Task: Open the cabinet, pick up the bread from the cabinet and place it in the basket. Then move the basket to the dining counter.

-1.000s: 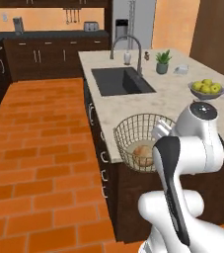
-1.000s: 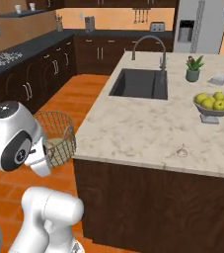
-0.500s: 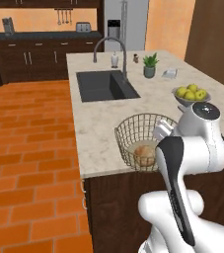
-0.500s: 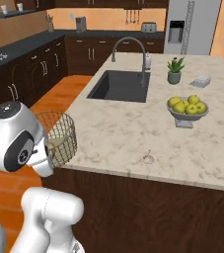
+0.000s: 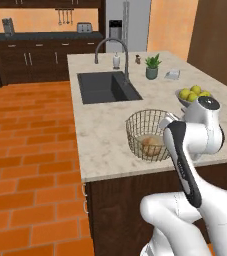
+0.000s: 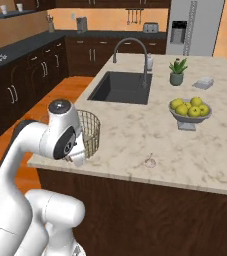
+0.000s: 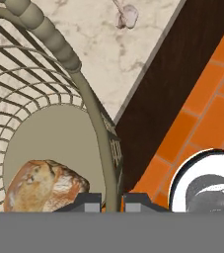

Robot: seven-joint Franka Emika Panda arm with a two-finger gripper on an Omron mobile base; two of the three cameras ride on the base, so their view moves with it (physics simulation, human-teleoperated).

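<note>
We find no readable text, label, brand or number anywhere in these views. Nothing on the counter or against the far wall carries lettering we can make out.

Basket [image 5: 149, 135]: round, tan-gold wire mesh, pale solid base, upright, open top; over the dining counter [image 5: 105, 130] near its front edge, before the sink. Bread [image 5: 152, 145]: small tan-brown roll, lying on the basket's base, inside the mesh.

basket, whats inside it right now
The bread lies alone on the pale base of the basket, near its wall. The end effector is shut on the rim. The arm covers part of the basket's side in both base views.
</note>
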